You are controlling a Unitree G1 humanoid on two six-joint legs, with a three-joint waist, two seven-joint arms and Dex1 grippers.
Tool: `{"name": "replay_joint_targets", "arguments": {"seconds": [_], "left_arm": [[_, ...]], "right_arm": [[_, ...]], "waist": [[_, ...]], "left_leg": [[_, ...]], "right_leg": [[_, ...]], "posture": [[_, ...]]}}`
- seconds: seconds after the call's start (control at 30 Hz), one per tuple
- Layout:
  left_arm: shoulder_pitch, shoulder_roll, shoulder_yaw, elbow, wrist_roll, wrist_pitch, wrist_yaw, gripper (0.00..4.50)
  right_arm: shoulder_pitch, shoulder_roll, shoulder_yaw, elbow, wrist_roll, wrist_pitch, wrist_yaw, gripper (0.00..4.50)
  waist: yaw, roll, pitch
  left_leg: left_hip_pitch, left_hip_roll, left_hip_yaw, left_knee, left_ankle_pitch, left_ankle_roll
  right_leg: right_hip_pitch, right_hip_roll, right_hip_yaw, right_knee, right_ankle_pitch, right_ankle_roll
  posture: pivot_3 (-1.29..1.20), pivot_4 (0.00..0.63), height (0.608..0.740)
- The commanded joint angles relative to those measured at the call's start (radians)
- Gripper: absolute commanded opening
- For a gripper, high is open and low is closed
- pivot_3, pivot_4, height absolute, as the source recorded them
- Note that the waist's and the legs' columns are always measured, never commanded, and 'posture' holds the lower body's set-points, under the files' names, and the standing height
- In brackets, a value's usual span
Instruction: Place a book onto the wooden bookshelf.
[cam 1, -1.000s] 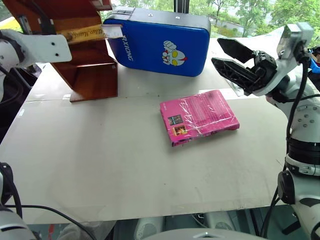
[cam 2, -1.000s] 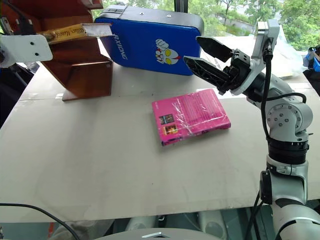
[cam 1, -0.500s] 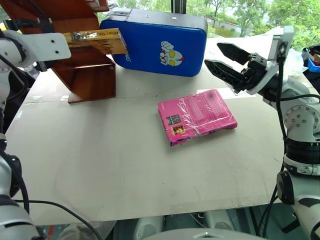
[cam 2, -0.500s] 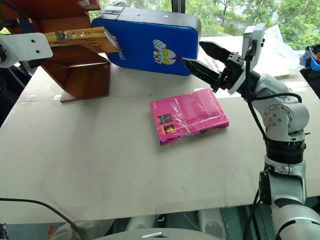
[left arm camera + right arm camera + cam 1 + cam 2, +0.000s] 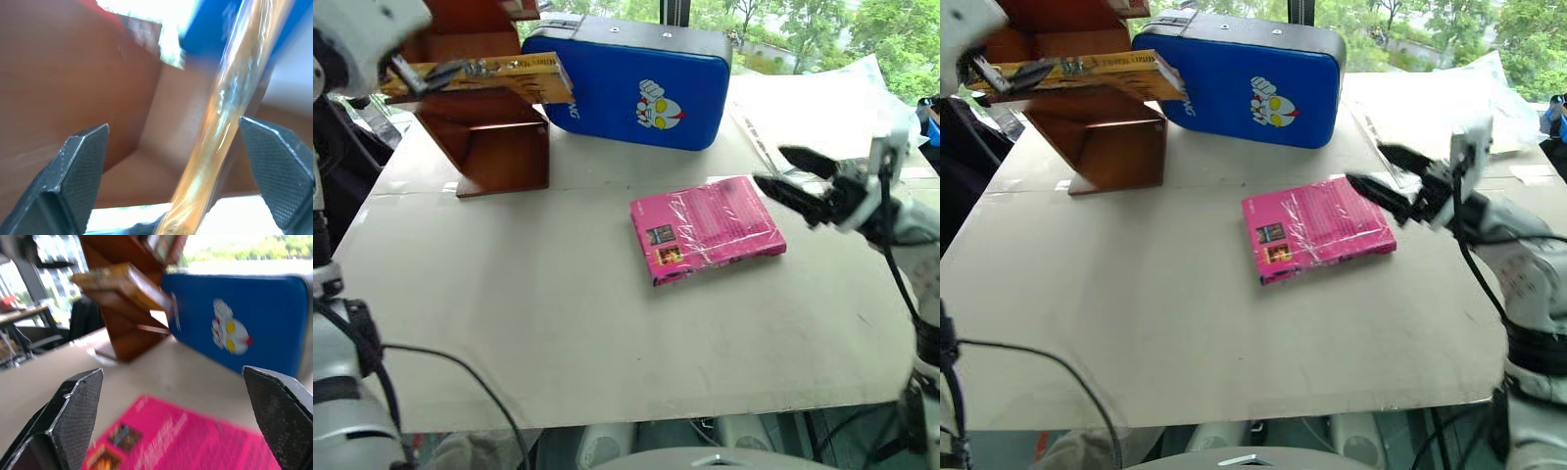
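At the upper left of the head views, the yellow-orange glossy paperback book (image 5: 484, 78) lies flat on a ledge of the reddish-brown polished wooden bookshelf (image 5: 499, 147), one end jutting toward the blue padded case (image 5: 636, 83). The left hand (image 5: 176, 161) has its fingers spread wide, the book's edge between them. The right hand (image 5: 793, 176), fingers apart, hovers at mid-right beside the magenta-pink book (image 5: 708, 227) on the pale surface (image 5: 509, 323).

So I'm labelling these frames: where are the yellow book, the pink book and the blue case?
yellow book (image 5: 499, 76), left eye view, on its spine.
pink book (image 5: 710, 225), left eye view, middle of its cover.
blue case (image 5: 1234, 83), right eye view, its front face.
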Motion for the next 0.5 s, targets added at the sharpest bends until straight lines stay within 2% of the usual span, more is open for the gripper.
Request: {"name": "replay_joint_targets", "arguments": {"seconds": [0.03,0.07,0.13,0.17,0.3,0.33,0.43,0.5], "left_arm": [[0.172,-0.096,0.102,-0.329,-0.311,0.351,-0.072,4.37],[0.263,-0.119,0.098,-0.412,-0.352,0.377,-0.075,4.37],[0.438,-0.244,0.085,-0.538,-0.398,0.369,-0.005,4.37],[0.525,-0.298,0.061,-0.570,-0.394,0.390,0.051,4.37],[0.858,-0.534,-0.012,-0.650,-0.318,0.225,0.256,4.37],[0.937,-0.553,-0.038,-0.670,-0.292,0.204,0.291,4.37],[1.094,-0.690,-0.005,-0.699,-0.323,0.196,0.405,4.37],[1.187,-0.696,-0.029,-0.706,-0.290,0.131,0.420,4.37]], "right_arm": [[0.138,-0.047,-0.059,-0.052,-0.110,-0.129,0.034,4.50],[0.191,-0.056,-0.059,-0.042,-0.154,-0.174,0.046,4.50],[0.290,-0.056,-0.068,-0.008,-0.212,-0.256,0.073,4.50],[0.330,-0.051,-0.073,0.018,-0.232,-0.291,0.083,4.50],[0.417,-0.021,-0.071,0.128,-0.279,-0.438,0.149,4.50],[0.428,-0.015,-0.066,0.161,-0.290,-0.472,0.168,4.50],[0.434,-0.015,-0.041,0.250,-0.331,-0.536,0.201,4.50],[0.421,-0.012,-0.034,0.306,-0.345,-0.572,0.214,4.50]], "waist": [[-0.007,0.001,0.000],[-0.011,0.001,-0.001],[-0.017,0.001,0.000],[-0.019,0.000,0.000],[-0.025,-0.001,0.000],[-0.026,-0.001,0.000],[-0.022,0.000,0.000],[-0.013,-0.001,-0.001]], "left_leg": [[0.002,0.000,0.001,0.000,0.000,0.000],[0.004,0.000,0.001,0.001,0.000,0.000],[0.007,0.001,0.002,0.001,0.000,0.000],[0.011,0.001,0.003,0.000,0.000,0.000],[0.033,0.004,0.006,-0.006,0.000,0.000],[0.036,0.005,0.007,-0.007,0.000,0.000],[0.037,0.005,0.008,-0.006,0.000,0.000],[0.037,0.005,0.008,-0.005,0.000,0.000]], "right_leg": [[0.001,0.000,0.001,0.001,0.000,0.000],[0.003,0.000,0.002,0.001,0.000,0.000],[0.005,0.002,0.004,0.002,0.000,0.000],[0.008,0.002,0.005,0.002,0.000,0.000],[0.026,0.005,0.007,-0.001,-0.004,0.002],[0.029,0.005,0.009,-0.002,-0.004,0.001],[0.029,0.004,0.014,-0.002,-0.005,-0.002],[0.029,0.004,0.014,-0.001,-0.005,-0.002]], "posture": [[0.00,0.150,0.740],[0.00,0.150,0.740],[0.00,0.150,0.740],[0.00,0.150,0.740],[0.00,0.150,0.740],[0.00,0.150,0.740],[0.00,0.150,0.740],[0.00,0.150,0.740]]}}
